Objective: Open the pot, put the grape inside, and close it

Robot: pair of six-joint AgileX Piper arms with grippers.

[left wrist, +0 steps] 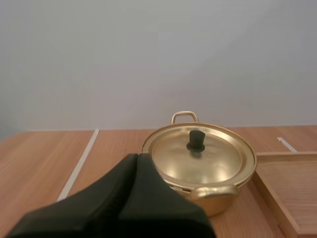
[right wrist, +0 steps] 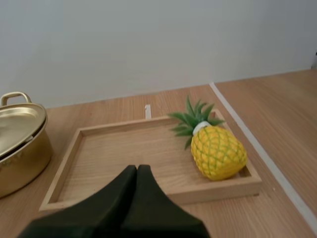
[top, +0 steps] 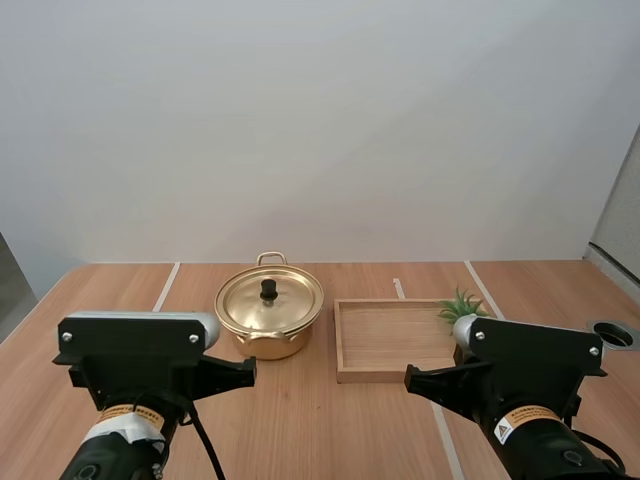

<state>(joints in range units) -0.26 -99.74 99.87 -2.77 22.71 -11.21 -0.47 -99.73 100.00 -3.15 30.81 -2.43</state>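
Lid knob (left wrist: 196,140) sat at 1 o'clock from left gripper (left wrist: 138,157), nearer arm, fingers pressed together, empty. Pot (top: 268,346) lidded. Pineapple (right wrist: 218,151) lay in wooden tray (right wrist: 124,148), 1 o'clock from right gripper (right wrist: 137,169), likewise closed.

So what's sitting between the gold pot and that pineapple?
The right wrist view shows a strip of bare table beside the pot, then the rim and bare floor of the wooden tray, up to the pineapple lying in it.

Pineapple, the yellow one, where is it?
The right wrist view shows the yellow pineapple lying in the wooden tray, at the end away from the golden lidded pot.
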